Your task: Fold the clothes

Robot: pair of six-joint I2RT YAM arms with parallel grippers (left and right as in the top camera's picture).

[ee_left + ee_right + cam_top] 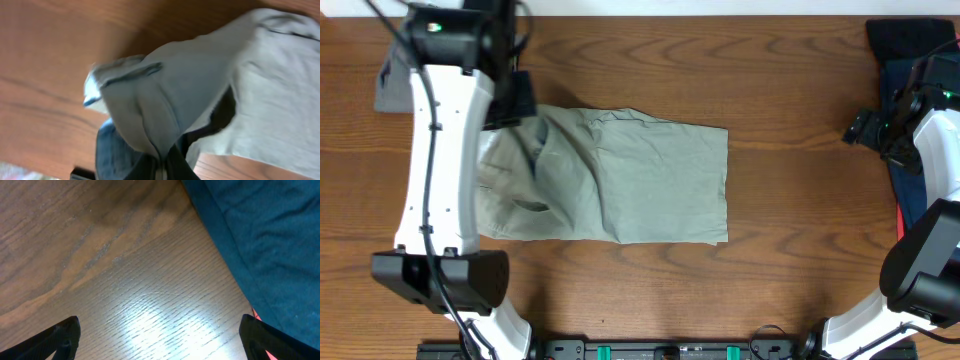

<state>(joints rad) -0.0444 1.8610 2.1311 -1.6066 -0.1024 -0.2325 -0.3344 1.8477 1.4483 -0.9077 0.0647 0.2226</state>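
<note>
The pale khaki-green shorts [640, 180] lie across the middle of the table, their left part lifted and bunched. My left gripper [520, 110] is shut on the shorts at their upper left edge, where the waistband and a belt loop show [150, 85]; the cloth is pinched between the fingers [161, 167]. My right gripper [865, 128] is open and empty at the far right, over bare wood [160, 330], beside the navy garment.
A navy garment [910, 70] lies at the right edge, also in the right wrist view [260, 235]. A darker grey cloth [392, 85] lies at the upper left behind my left arm. Bare wood shows between the shorts and the right arm.
</note>
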